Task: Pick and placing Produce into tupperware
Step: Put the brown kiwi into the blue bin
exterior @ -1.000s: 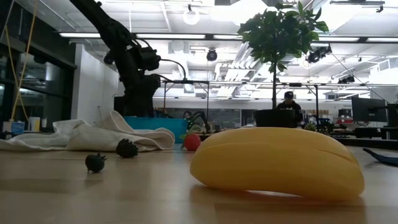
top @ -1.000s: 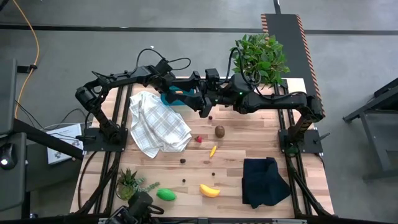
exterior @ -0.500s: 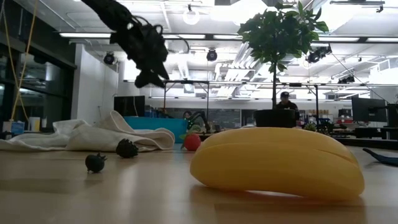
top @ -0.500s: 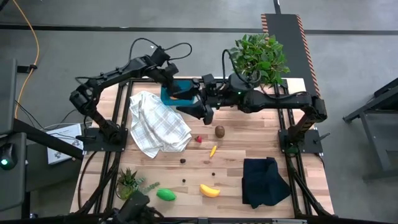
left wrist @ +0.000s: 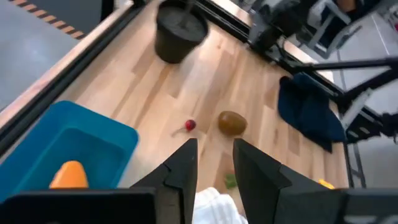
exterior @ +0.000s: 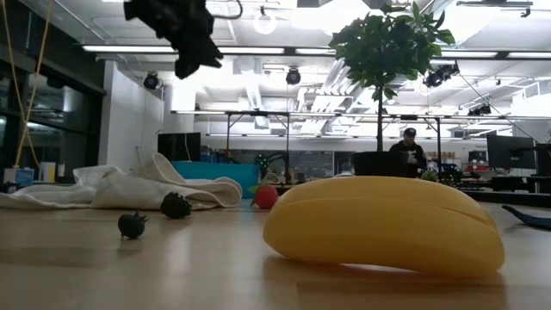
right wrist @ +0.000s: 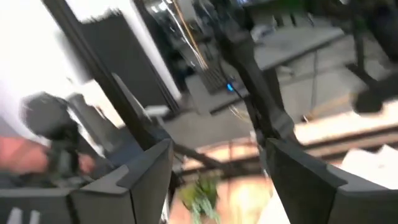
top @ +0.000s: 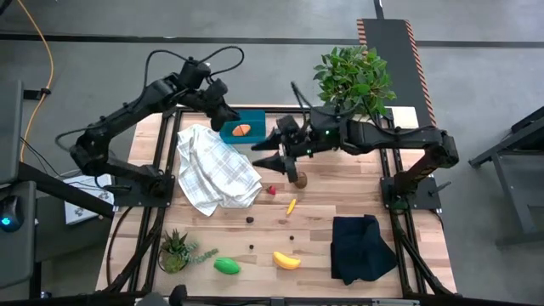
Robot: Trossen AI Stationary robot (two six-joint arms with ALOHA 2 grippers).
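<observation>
The teal box [top: 242, 129] sat at the table's [top: 340, 200] far edge, just beyond the white checked cloth [top: 216, 169], and an orange carrot [top: 242, 130] lay inside it; the left wrist view showed the carrot [left wrist: 68, 174] against the box [left wrist: 93, 146] floor. The left gripper [top: 219, 116] hung in the air just left of the box, above the cloth's far end, its fingers [left wrist: 186, 168] drawn close with a narrow gap between them and nothing held. In the low view it [exterior: 191, 58] hung high above the tabletop. The right gripper [top: 265, 153] reached in from the right, just in front of the box, its fingers [right wrist: 146, 171] spread wide apart and empty. A brown kiwi [top: 300, 178] lay just beside that gripper, a red strawberry [top: 271, 189] near the cloth's edge, and a small yellow piece [top: 291, 205] just in front of them. Three dark berries [top: 250, 219] were scattered across the middle of the table. Nearer the front edge lay a banana [top: 286, 260] and a green oval [top: 226, 266], with a small spiky plant [top: 174, 249] left of the oval. A black cloth [top: 362, 246] lay at the front right, and a leafy bush [top: 355, 78] stood at the far right corner. In the low view the banana [exterior: 383, 226] filled the foreground, with two berries [exterior: 133, 224] and the strawberry [exterior: 266, 196] behind it, and a person [exterior: 409, 148] stood far back in the room.
</observation>
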